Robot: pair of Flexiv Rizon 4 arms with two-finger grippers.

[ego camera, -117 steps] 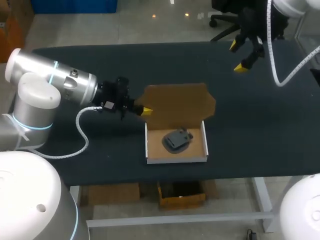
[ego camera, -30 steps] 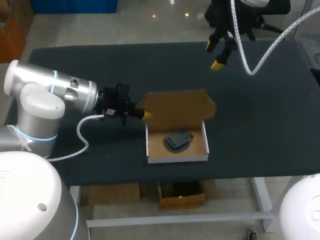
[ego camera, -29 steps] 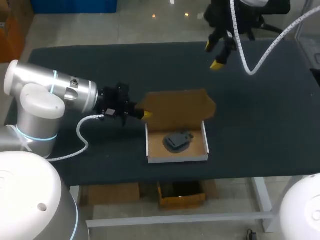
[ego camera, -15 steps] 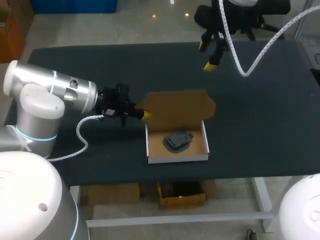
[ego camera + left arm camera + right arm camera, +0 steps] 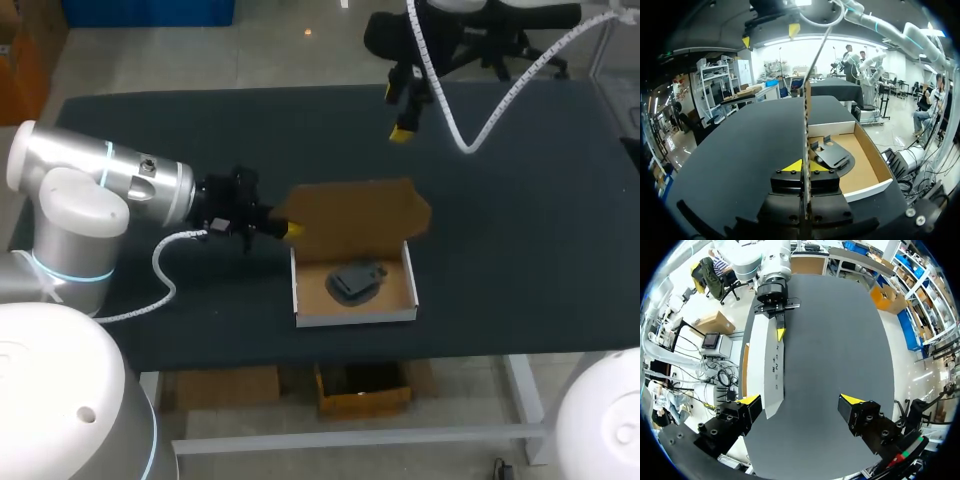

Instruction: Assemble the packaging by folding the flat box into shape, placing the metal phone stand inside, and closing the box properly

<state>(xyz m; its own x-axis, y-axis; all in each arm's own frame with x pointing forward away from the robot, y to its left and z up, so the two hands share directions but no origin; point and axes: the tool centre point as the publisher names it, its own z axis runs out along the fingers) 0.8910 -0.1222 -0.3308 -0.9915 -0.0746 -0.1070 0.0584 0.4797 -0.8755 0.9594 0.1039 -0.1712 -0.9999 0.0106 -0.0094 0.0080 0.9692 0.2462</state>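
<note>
Right gripper (image 5: 397, 112) shifted left, jaws apart; left gripper (image 5: 291, 228) still clamps lid (image 5: 360, 215)

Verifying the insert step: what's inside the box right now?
The dark metal phone stand lies on the box floor, lid raised and held by the left end effector. Nothing else shows inside; the floor under the stand is covered.

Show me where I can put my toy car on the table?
Bare table to the right of the box, out to the table's edge, and behind the lid on the far left. Crowded left of the box: the left end effector grips the lid there.
</note>
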